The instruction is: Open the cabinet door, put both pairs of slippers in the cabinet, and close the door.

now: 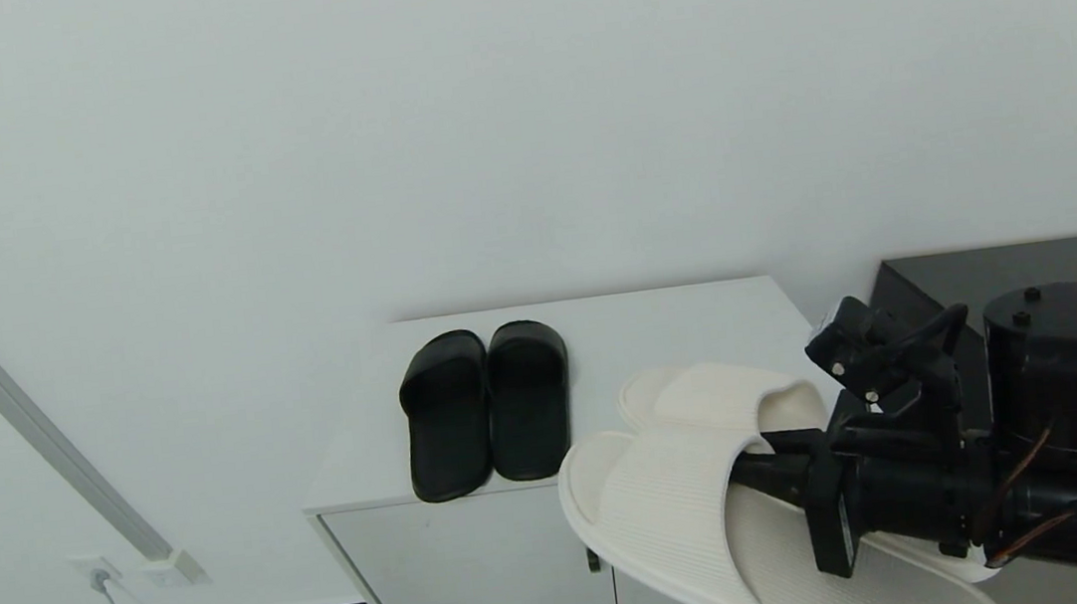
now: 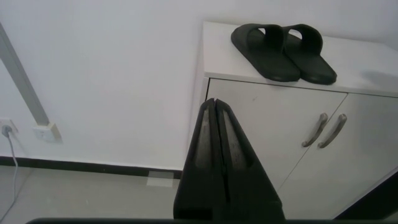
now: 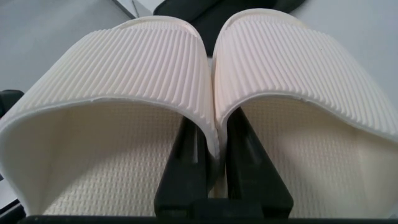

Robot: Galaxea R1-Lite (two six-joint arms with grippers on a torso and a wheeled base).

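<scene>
**Fingers [image 3: 189,168] of the right gripper [image 1: 761,467] pinch the white slippers [image 1: 670,508]; cabinet [image 1: 486,568] shut**

The cabinet is white and low and stands against the wall. Both of its doors [image 2: 273,134] are closed.

The white slippers hang in the air in front of the cabinet's right half, toes toward it. They have ribbed straps and dimpled footbeds. The right gripper's fingers reach in under the straps and clamp the two inner strap walls together, so one grip carries the pair.

The black slippers [image 1: 488,407] sit side by side on the cabinet top, with their heels at the front edge.

Two metal handles [image 2: 326,129] sit next to each other where the doors meet.

The left gripper [image 2: 215,104] hangs low before the cabinet's left corner, apart from the handles. Its fingers are pressed together on nothing.

The door probably has to come open before this pair can go in. To do that well, the left fingers should part, take one handle squarely and pull along the door's arc. The right arm should hold its squeeze steady and keep the white pair out of the door's swing. The straps look soft, so a loose pinch could let one slipper slide out.
</scene>
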